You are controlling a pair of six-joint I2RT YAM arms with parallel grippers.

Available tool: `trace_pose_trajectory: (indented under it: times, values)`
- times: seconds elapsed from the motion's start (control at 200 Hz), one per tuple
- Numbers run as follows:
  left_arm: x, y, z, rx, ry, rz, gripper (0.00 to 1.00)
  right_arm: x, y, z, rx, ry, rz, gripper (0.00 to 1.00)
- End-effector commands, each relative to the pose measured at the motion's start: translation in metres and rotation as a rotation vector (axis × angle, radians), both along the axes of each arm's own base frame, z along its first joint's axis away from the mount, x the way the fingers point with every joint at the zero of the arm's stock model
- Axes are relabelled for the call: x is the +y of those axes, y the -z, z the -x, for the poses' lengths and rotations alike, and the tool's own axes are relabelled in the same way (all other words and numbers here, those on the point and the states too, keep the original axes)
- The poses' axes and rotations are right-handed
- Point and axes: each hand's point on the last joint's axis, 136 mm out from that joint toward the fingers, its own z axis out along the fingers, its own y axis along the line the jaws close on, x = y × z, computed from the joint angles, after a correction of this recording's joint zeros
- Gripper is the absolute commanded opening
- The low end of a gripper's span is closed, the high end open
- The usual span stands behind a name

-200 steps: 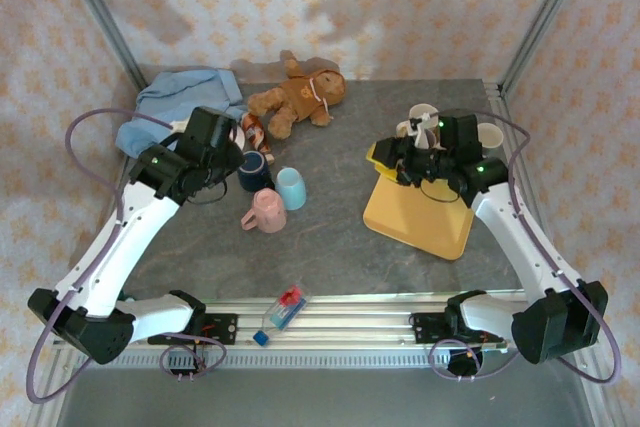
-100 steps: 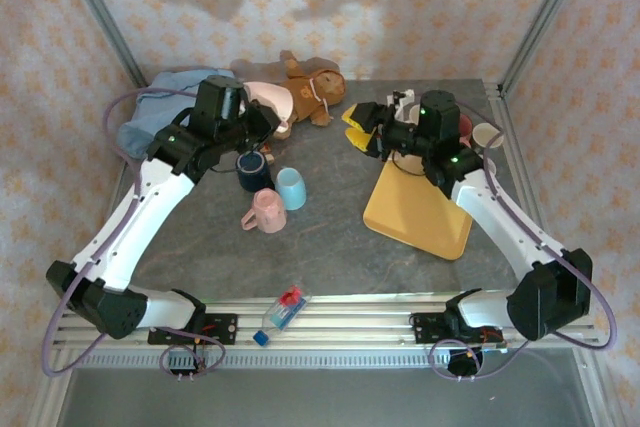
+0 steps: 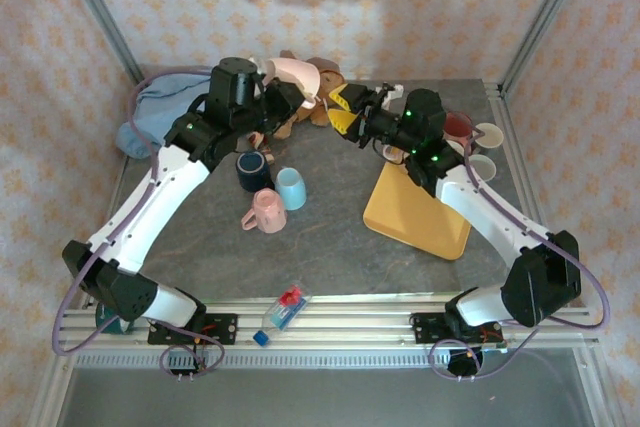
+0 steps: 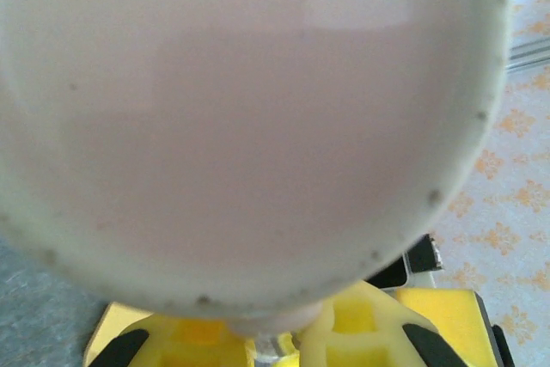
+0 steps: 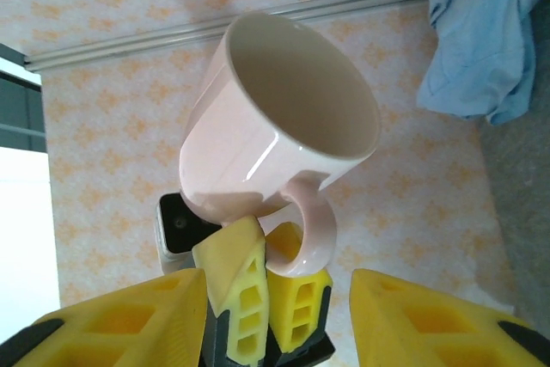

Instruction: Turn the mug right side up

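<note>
A pale pink mug [image 3: 293,74] hangs in the air over the back middle of the table. My left gripper [image 3: 283,97] is shut on its handle. In the right wrist view the mug [image 5: 275,126] is tilted with its mouth toward that camera, and the left gripper's yellow fingers [image 5: 245,298] pinch the handle ring from below. The mug's round bottom [image 4: 249,126] takes up most of the left wrist view, above my left gripper [image 4: 275,345]. My right gripper [image 3: 345,112] is open, a short way right of the mug and facing it, with nothing held in its own jaws [image 5: 277,307].
On the table below stand a navy mug [image 3: 253,172] and a light blue cup [image 3: 291,188], with a pink mug [image 3: 264,212] beside them. A yellow tray [image 3: 418,207] lies right of centre. Blue cloth [image 3: 165,102], teddy bear [image 3: 322,72], more mugs [image 3: 460,127] and a bottle [image 3: 280,312] are also there.
Both arms have swung up toward the back middle. The left gripper has carried the pale pink mug up and rightward. The right gripper has left the tray area and moved left toward the mug.
</note>
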Motion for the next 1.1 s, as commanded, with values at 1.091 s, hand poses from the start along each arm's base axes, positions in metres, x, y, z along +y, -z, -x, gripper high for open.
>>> trace_pose_trajectory:
  times: [1.091]
  values:
    - [-0.041, -0.087, -0.008, -0.415, 0.089, 0.126, 0.00, -0.005, 0.007, -0.010, 0.161, 0.152, -0.312, 0.48]
